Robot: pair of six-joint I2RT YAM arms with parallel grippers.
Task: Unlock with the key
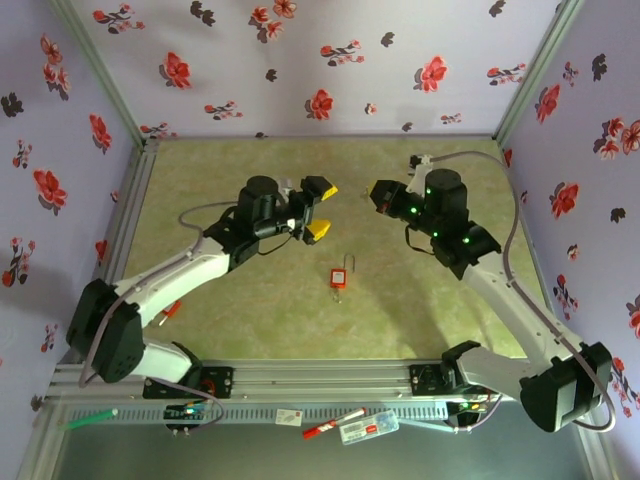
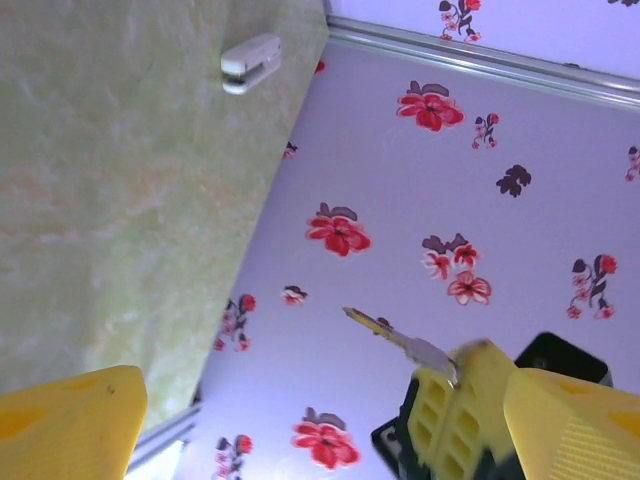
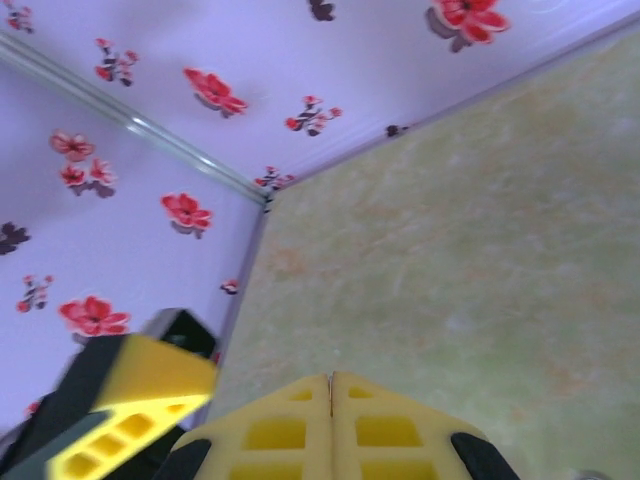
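Observation:
The key (image 2: 400, 340) is a thin grey metal blade sticking out up and to the left from the shut yellow fingers (image 2: 455, 405) of my right gripper (image 1: 378, 195). In the right wrist view those fingers (image 3: 300, 430) are pressed flat together. My left gripper (image 1: 320, 210) hangs open just left of the right one, facing it; its own wide-apart fingers (image 2: 70, 425) frame the key in the left wrist view. A small red padlock (image 1: 339, 277) with a thin shackle lies on the green table between and in front of both grippers, below them.
A small white clip-like piece (image 2: 250, 62) lies near the table's far right corner. Floral walls enclose the table on three sides. A red item (image 1: 172, 310) lies by the left arm, and pens and cards (image 1: 360, 425) sit beyond the front rail.

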